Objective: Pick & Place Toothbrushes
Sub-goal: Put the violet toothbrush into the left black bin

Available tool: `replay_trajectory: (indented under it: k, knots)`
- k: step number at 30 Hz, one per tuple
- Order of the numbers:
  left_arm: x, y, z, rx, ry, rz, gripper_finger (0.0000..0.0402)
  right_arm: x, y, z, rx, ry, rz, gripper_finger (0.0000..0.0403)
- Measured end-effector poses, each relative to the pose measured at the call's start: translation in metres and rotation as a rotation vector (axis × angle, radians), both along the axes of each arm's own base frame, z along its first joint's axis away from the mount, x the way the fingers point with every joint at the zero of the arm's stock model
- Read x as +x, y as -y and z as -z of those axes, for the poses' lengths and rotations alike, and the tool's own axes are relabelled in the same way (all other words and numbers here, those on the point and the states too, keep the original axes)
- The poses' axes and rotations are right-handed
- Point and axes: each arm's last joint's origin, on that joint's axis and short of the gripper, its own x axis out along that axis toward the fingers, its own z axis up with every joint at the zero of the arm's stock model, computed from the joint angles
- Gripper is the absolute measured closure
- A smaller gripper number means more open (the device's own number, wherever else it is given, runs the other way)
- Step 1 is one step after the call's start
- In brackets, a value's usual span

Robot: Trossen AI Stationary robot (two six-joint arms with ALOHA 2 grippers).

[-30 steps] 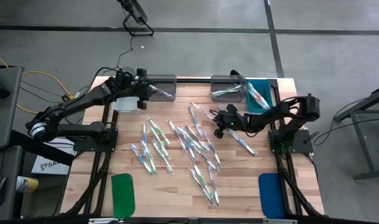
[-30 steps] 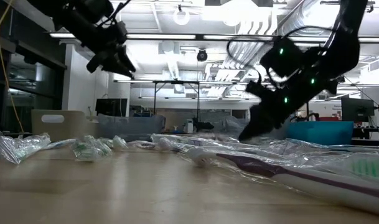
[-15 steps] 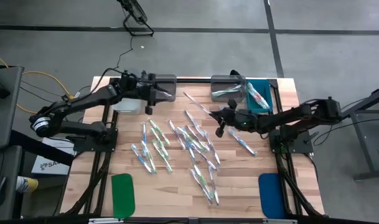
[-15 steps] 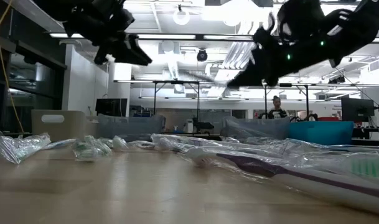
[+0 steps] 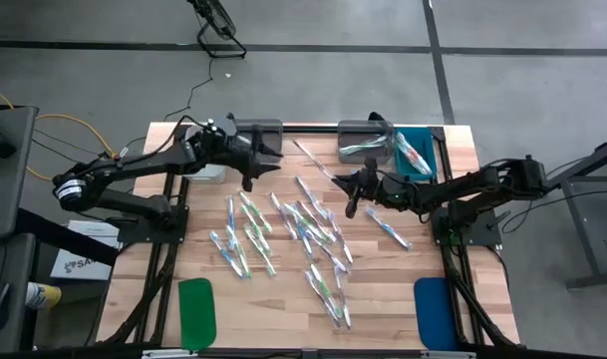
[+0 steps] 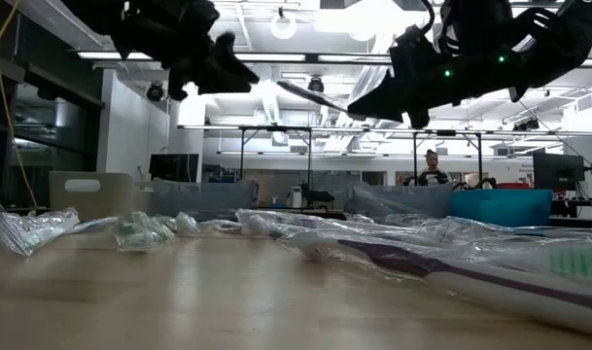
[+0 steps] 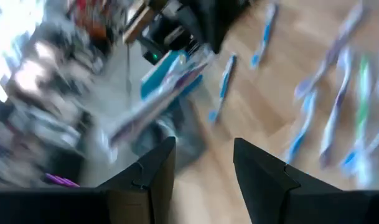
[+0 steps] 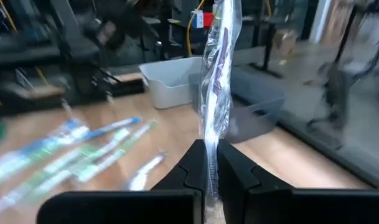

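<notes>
— Wooden table [image 5: 183, 264], planks of light butcher-block, and most of the toothbrushes [image 5: 303, 224] lie loose across its middle. How far along would you say this is?

— Early, I judge. A few wrapped brushes sit in the teal bin [image 5: 415, 155] and in the grey bin [image 5: 363, 145] beside it; the other grey bin [image 5: 268, 130] by the left arm I cannot see into. Some two dozen are left on the wood.

— And the one in hand?

— The right gripper [image 5: 349, 188] is clenched on a wrapped brush [image 5: 313, 161], lifted clear of the table; the wrapper pokes out toward the far edge, between the two grey bins. In its wrist view the brush [image 8: 217, 74] stands up from between the closed fingers [image 8: 195, 165].

— The left gripper [image 5: 255, 166]?

— Above the near edge of its grey bin and the top of the scatter, jaws parted with nothing between them; the wrist view shows the gap bare between its fingers [image 7: 155, 171].

— So what remains?

— Dropping this brush in a bin, then the whole pile, I'd guess.

— The surroundings?

— A green pad [image 5: 196, 309] and a blue pad [image 5: 435, 311] at the near corners. Grey concrete floor, yellow cable [image 5: 59, 125] off to the left. From table height, a workshop with bright ceiling lights, and a person [image 6: 432, 170] standing far back.
</notes>
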Motion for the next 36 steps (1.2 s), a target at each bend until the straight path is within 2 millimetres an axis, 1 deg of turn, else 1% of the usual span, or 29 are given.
replay_trajectory:
  k: [3,5,9,13,17,21,25,28,31,36]
  knots:
    - [0.007,0.010,0.000,0.297,-0.039,0.051,0.0245,0.000,0.003,0.000,0.128,0.055,0.013,0.0390]
    - [0.012,0.017,0.003,0.459,-0.075,0.081,0.0245,0.000,0.004,-0.001,0.179,0.082,0.007,0.0390]
    - [0.022,0.024,0.006,0.645,-0.122,0.056,0.0245,0.001,0.003,-0.005,0.256,0.155,-0.038,0.0390]
    - [0.031,0.025,0.012,0.720,-0.160,0.012,0.0245,0.001,0.002,-0.007,0.335,0.200,-0.067,0.0390]
    - [0.037,0.024,0.015,0.792,-0.161,0.008,0.0245,0.001,0.003,-0.006,0.401,0.223,-0.041,0.0390]
    - [0.040,0.023,0.014,0.843,-0.146,0.005,0.0245,0.002,0.004,-0.004,0.451,0.251,0.011,0.0390]
    - [0.041,0.022,0.009,0.894,-0.110,-0.007,0.0245,0.005,0.005,-0.001,0.481,0.261,0.021,0.0390]
    - [0.041,0.022,0.009,0.939,-0.116,0.004,0.0245,0.013,0.005,-0.006,0.487,0.268,-0.009,0.0390]
    - [0.042,0.022,0.010,0.963,-0.124,0.011,0.0245,0.027,0.006,-0.014,0.472,0.282,-0.047,0.0390]
    - [0.042,0.021,0.010,0.966,-0.141,-0.017,0.0245,0.047,0.007,-0.014,0.474,0.257,-0.077,0.0390]
